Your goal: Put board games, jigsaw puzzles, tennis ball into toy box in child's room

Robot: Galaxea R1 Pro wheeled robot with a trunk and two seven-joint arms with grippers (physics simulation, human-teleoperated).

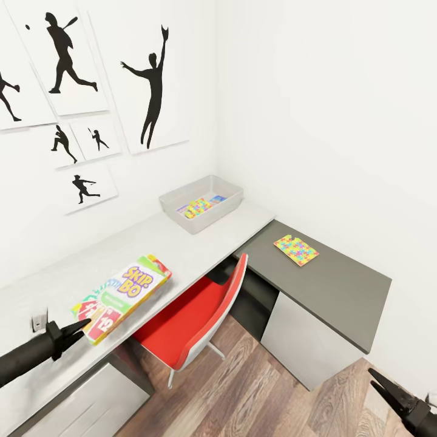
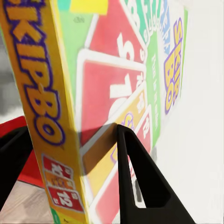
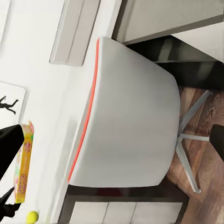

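Nearest in my head view, at seven o'clock, my left gripper (image 1: 85, 326) closes its two dark fingers on the near corner of the Skip-Bo board game (image 1: 121, 295), which is held up clear of the pale grey table (image 1: 182, 243). At five o'clock my right gripper (image 1: 381, 382) hangs low over the wood floor (image 1: 255, 394); I cannot tell whether its fingers are apart. The grey toy box (image 1: 202, 203) stands at twelve o'clock on the table against the wall, with one jigsaw puzzle and a blue box lying inside. A second jigsaw puzzle (image 1: 296, 250) lies flat on the darker, lower top to the right of centre. A red chair (image 1: 194, 321) is tucked under the table's edge. Through my left wrist, the Skip-Bo box (image 2: 116, 93) is pinched between my fingers (image 2: 135, 172). Through my right wrist I see the chair's pale shell (image 3: 130, 116), the game's yellow edge (image 3: 24, 163), and the tennis ball (image 3: 31, 216) near it.
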